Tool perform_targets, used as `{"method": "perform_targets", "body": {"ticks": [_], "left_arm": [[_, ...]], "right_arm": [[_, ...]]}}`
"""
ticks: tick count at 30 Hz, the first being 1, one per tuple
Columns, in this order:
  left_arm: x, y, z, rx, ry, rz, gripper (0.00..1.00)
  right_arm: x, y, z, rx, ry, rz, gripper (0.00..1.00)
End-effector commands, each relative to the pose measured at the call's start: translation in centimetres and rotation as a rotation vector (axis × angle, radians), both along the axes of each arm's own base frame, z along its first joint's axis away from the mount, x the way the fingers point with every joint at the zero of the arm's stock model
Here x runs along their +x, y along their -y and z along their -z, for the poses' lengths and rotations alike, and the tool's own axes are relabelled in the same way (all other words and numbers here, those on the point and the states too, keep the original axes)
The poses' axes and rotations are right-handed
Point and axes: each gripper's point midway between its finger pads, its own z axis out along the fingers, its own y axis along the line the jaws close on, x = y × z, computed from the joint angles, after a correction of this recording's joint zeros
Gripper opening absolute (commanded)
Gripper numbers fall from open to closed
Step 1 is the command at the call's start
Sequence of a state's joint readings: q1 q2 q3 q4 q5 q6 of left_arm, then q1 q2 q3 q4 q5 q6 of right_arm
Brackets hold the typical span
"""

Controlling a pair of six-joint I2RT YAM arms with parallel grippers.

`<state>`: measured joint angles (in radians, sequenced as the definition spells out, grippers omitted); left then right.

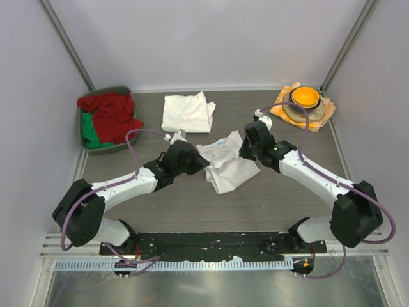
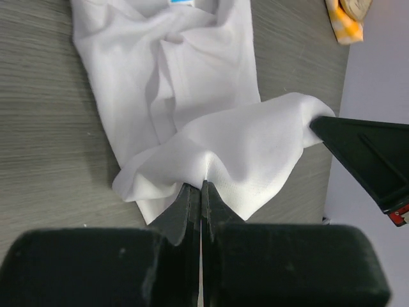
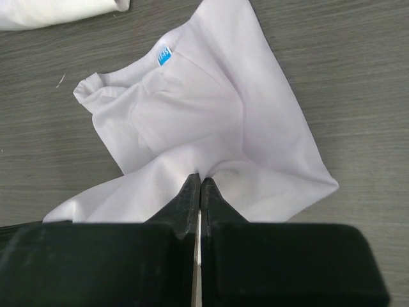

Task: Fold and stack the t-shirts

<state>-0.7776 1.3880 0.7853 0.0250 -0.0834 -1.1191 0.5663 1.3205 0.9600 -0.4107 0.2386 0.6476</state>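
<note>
The left fingers (image 2: 198, 194) are pressed together on a fold of the crumpled t-shirt (image 2: 192, 83), which spreads ahead of their tips on the worktop (image 2: 45, 128). The right fingers (image 3: 194, 190) clamp another edge, with the collar label (image 3: 164, 56) ahead of them. Two separate holds probably serve to fold it over towards the collar. A folded t-shirt (image 1: 187, 113) lies beyond both pairs, likely the stack's base.

- The crumpled t-shirt (image 1: 225, 165) is plain white, with a small bright blue label (image 3: 164, 56) at its neck
- The folded t-shirt (image 1: 187, 113) is plain white
- The left gripper (image 2: 201, 187) and right gripper (image 3: 197, 182) are black
- The tray (image 1: 124, 91) is dull green, holding a red cloth (image 1: 112, 115) and a green cloth (image 1: 94, 136)
- The bowl (image 1: 305, 96) is orange inside
- The small cloth (image 1: 324, 112) is checked orange and white
- The table (image 1: 192, 204) is grey with a wood grain
</note>
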Motion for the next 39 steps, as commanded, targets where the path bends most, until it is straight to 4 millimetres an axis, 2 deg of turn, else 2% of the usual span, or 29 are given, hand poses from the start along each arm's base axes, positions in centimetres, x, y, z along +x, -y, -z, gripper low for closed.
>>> {"method": "perform_targets", "body": {"ticks": [1, 6, 7, 9, 10, 11, 12, 13, 14, 15, 16, 17, 18, 19, 20, 21, 22, 23, 24, 26, 27, 28, 29, 30, 31, 32, 34, 35, 39], "left_arm": [[2.2, -1.0, 0.0, -0.077, 0.005, -0.055, 0.0], [4.5, -2.5, 2.5, -0.078, -0.036, -0.115, 0.0], [6.1, -3.2, 2.3, -0.096, -0.016, -0.145, 0.0], [8.3, -4.3, 4.0, -0.097, -0.051, -0.189, 0.0], [9.7, -4.0, 3.2, -0.121, -0.033, -0.181, 0.0], [10.7, -4.2, 3.4, -0.125, -0.037, -0.191, 0.06], [11.8, -4.8, 5.0, -0.108, -0.062, -0.208, 0.26], [13.3, -4.6, 3.9, -0.1, -0.038, -0.207, 0.83], [13.2, -5.1, 4.9, -0.052, -0.078, -0.216, 1.0], [13.4, -5.3, 4.7, -0.022, -0.077, -0.217, 1.0], [13.4, -5.5, 4.0, -0.003, -0.062, -0.21, 1.0], [12.9, -5.9, 3.7, 0.018, -0.057, -0.216, 1.0], [12.3, -6.3, 1.3, 0.028, -0.005, -0.237, 1.0], [11.3, -6.9, 1.3, 0.067, 0.003, -0.241, 1.0], [10.8, -7.7, 0.8, 0.103, 0.025, -0.267, 1.0], [9.0, -7.7, 0.6, 0.143, 0.01, -0.248, 1.0], [7.7, -8.1, -0.7, 0.153, 0.033, -0.247, 1.0], [6.8, -8.2, -1.2, 0.168, 0.045, -0.238, 1.0], [4.8, -7.8, -0.7, 0.195, 0.02, -0.203, 1.0], [2.1, -7.2, -1.3, 0.187, 0.027, -0.162, 1.0], [0.4, -7.6, 0.1, 0.217, -0.013, -0.148, 1.0], [-0.5, -7.6, -0.8, 0.19, 0.008, -0.137, 1.0], [-1.6, -7.4, -0.7, 0.179, 0.002, -0.121, 1.0], [-2.7, -8.1, 0.5, 0.193, -0.018, -0.125, 1.0], [-3.3, -8.7, 0.8, 0.195, -0.019, -0.13, 1.0], [-3.8, -9.3, -0.2, 0.169, 0.012, -0.141, 1.0], [-4.6, -11.5, 1.1, 0.226, 0.009, -0.187, 1.0], [-4.7, -12.1, 0.3, 0.214, 0.036, -0.203, 1.0], [-5.8, -12.9, 1.1, 0.262, 0.021, -0.168, 1.0]], "right_arm": [[4.3, -2.5, -3.1, 0.079, 0.117, -0.024, 0.01], [8.3, -4.6, -1.7, 0.083, 0.111, -0.024, 0.01], [10.0, -5.0, -0.9, 0.072, 0.112, -0.01, 0.01], [11.9, -5.0, 0.4, 0.051, 0.107, 0.025, 0.01], [13.1, -5.3, 1.3, 0.04, 0.099, 0.038, 0.01], [13.7, -5.1, 1.9, 0.031, 0.092, 0.053, 0.02], [14.1, -4.9, 2.1, 0.015, 0.098, 0.066, 0.13], [14.7, -3.9, 1.9, -0.023, 0.129, 0.111, 0.49], [14.9, -3.3, 1.5, -0.039, 0.148, 0.131, 0.67], [14.7, -2.6, 1.5, -0.067, 0.167, 0.14, 0.85], [14.3, -2.0, -0.8, -0.061, 0.22, 0.152, 0.97], [13.9, -1.1, -1.6, -0.082, 0.254, 0.18, 0.97], [13.6, -0.7, -3.0, -0.088, 0.302, 0.183, 0.97], [12.3, -0.2, -2.6, -0.108, 0.302, 0.173, 0.98], [11.5, 0.3, -5.1, -0.094, 0.354, 0.179, 0.98], [10.5, 0.7, -4.9, -0.111, 0.343, 0.172, 0.98], [9.8, 0.5, -5.2, -0.12, 0.343, 0.153, 0.98], [9.0, 0.3, -6.5, -0.104, 0.354, 0.13, 0.98], [7.9, 0.3, -6.0, -0.125, 0.318, 0.101, 0.98], [5.9, -1.8, -5.9, -0.153, 0.292, -0.036, 0.99], [4.7, -2.1, -5.3, -0.208, 0.25, -0.09, 0.99], [3.9, -2.1, -4.9, -0.272, 0.227, -0.134, 0.99], [2.4, -3.4, -4.6, -0.324, 0.215, -0.201, 1.0], [1.4, -3.2, -4.2, -0.401, 0.189, -0.221, 1.0], [0.6, -3.6, -4.1, -0.443, 0.183, -0.259, 1.0], [-1.3, -4.5, -3.3, -0.49, 0.15, -0.327, 1.0], [-2.5, -4.9, -2.6, -0.55, 0.123, -0.38, 1.0], [-3.5, -4.7, -2.2, -0.606, 0.112, -0.419, 1.0], [-3.4, -2.4, -1.4, -0.788, 0.146, -0.381, 1.0]]}}
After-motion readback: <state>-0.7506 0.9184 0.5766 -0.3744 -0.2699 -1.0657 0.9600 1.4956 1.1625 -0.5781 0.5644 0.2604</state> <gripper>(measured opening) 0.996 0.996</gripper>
